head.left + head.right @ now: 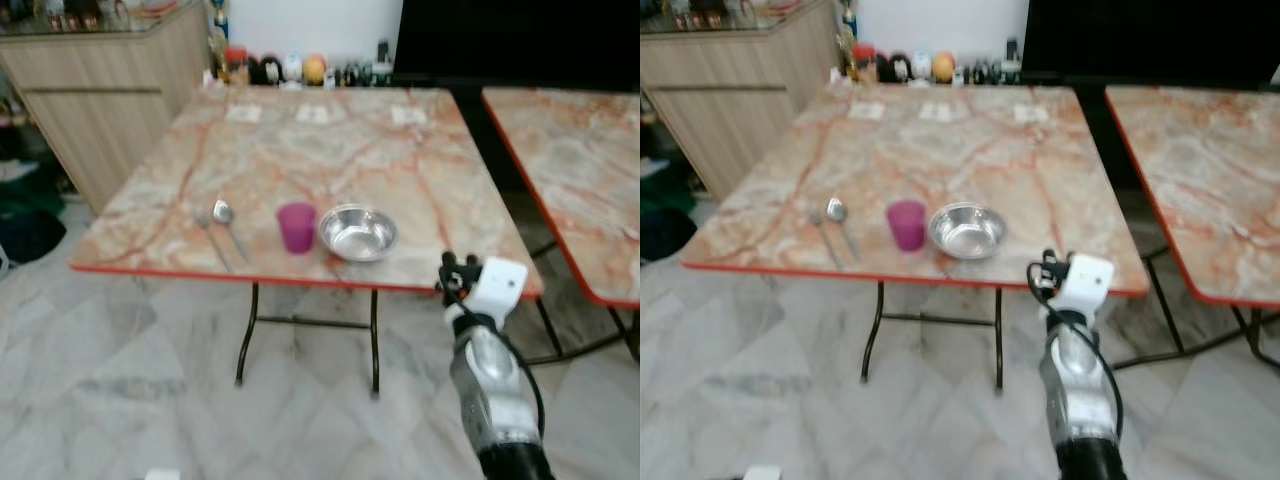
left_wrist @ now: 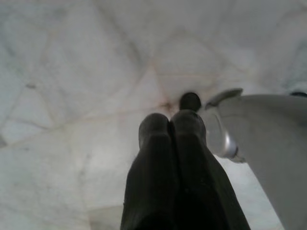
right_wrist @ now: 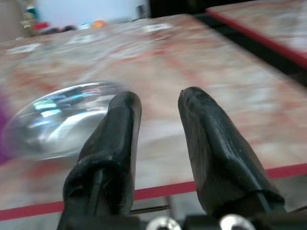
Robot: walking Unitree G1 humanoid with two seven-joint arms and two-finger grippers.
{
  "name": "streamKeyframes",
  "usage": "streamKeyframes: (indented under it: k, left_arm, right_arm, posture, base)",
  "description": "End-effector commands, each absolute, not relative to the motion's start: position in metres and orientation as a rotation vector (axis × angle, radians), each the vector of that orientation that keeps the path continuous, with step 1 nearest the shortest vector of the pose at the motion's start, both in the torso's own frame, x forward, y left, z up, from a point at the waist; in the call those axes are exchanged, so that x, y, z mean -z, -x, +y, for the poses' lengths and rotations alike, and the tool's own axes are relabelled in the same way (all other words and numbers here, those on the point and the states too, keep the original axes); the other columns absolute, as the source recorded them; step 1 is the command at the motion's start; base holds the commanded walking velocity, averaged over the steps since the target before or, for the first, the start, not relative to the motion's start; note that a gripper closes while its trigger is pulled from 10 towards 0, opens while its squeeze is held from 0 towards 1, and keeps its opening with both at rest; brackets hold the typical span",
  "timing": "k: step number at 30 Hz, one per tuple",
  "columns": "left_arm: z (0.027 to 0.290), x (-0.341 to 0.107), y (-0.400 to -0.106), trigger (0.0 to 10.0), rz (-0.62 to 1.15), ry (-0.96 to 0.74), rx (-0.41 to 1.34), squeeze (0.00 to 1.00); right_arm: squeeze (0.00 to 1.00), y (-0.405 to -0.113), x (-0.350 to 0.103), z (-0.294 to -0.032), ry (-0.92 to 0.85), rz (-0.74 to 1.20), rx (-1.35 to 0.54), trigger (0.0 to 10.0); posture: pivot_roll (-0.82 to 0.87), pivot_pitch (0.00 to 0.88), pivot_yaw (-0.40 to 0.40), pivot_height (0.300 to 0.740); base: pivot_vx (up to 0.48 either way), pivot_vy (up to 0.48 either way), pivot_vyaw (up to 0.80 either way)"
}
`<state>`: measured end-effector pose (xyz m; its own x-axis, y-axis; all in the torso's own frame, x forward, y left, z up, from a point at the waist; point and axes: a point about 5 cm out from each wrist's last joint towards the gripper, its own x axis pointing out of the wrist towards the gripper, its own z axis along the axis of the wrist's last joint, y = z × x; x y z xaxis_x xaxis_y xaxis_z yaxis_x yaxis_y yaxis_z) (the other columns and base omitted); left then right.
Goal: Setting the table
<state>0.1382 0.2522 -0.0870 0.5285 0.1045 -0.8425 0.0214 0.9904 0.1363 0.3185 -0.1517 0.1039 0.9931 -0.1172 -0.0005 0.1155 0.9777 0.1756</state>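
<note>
Table: you are facing a marble-patterned table (image 1: pixel 330 160) with a red edge, standing on a pale tiled floor (image 1: pixel 120 380).
Place setting: a steel bowl (image 1: pixel 357 232), a purple cup (image 1: pixel 296 227) just beside it, and a spoon (image 1: pixel 228 223) with a fork (image 1: pixel 212 240) beside it are lying near the table's front edge.
Right gripper: your right gripper (image 3: pixel 158 110) is hovering just off the front edge, to the right of the bowl, fingers parted and holding nothing.
Left gripper: your left gripper (image 2: pixel 170 129) is hanging over the floor, fingers pressed together, empty.
Second table: another table (image 1: pixel 575 170) is standing to the right.
Far edge: bottles and jars (image 1: pixel 290 68) are lining the back.
</note>
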Motion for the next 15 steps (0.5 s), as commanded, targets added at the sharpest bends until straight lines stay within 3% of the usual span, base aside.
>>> streamKeyframes:
  k: [1, 7, 13, 15]
  left_arm:
    - [0.249, 0.089, -0.135, 10.0, 1.021, -0.122, -0.054, 0.0]
    - [0.24, 0.092, -0.133, 10.0, 1.029, -0.117, -0.034, 0.0]
    - [0.235, 0.094, -0.132, 10.0, 1.035, -0.115, -0.026, 0.0]
    - [0.234, 0.094, -0.132, 10.0, 1.035, -0.116, -0.023, 0.0]
  right_arm:
    - [0.0, -0.32, -0.109, -0.15, -0.168, -0.024, 0.101, 10.0]
    - [0.0, -0.32, -0.108, -0.149, -0.171, -0.021, 0.103, 10.0]
    - [0.0, -0.32, -0.105, -0.151, -0.176, -0.002, 0.118, 10.0]
    - [0.0, -0.32, -0.104, -0.15, -0.179, 0.007, 0.117, 10.0]
  posture:
    - [0.05, 0.0, -0.012, 0.74]
    - [0.05, 0.0, -0.011, 0.74]
    - [0.05, 0.0, -0.011, 0.74]
    - [0.05, 0.0, -0.01, 0.74]
  base:
    - [0.0, 0.0, 0.0]
    - [0.0, 0.0, 0.0]
    - [0.294, 0.0, 0.0]
    - [0.307, 0.0, -0.59]
